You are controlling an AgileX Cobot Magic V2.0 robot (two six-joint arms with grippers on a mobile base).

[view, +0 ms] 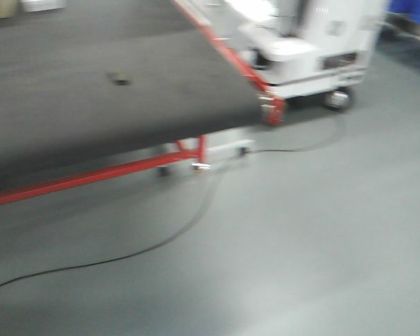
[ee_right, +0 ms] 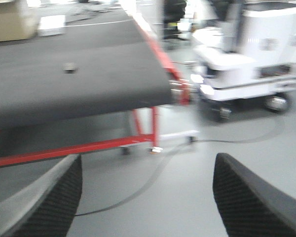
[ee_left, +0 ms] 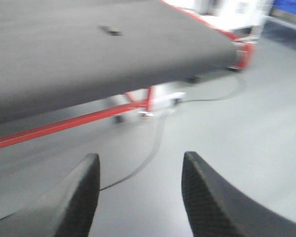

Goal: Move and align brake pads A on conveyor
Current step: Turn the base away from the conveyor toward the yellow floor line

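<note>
Approach step, by my judging: I am holding my left pincer (ee_left: 139, 163) and right pincer (ee_right: 149, 163) wide open, empty, well apart from the wide dark-grey matte conveyor belt (view: 70, 133), where one small dark blurred pad (view: 118, 79) is lying; next is calling for drawing near.

Nothing legible is showing; blur is smearing every view. Dark patches on the white wheeled boxy machine (view: 315, 42) are reading as smudges.

All three views face distant conveyor (view: 91, 105) end.
</note>
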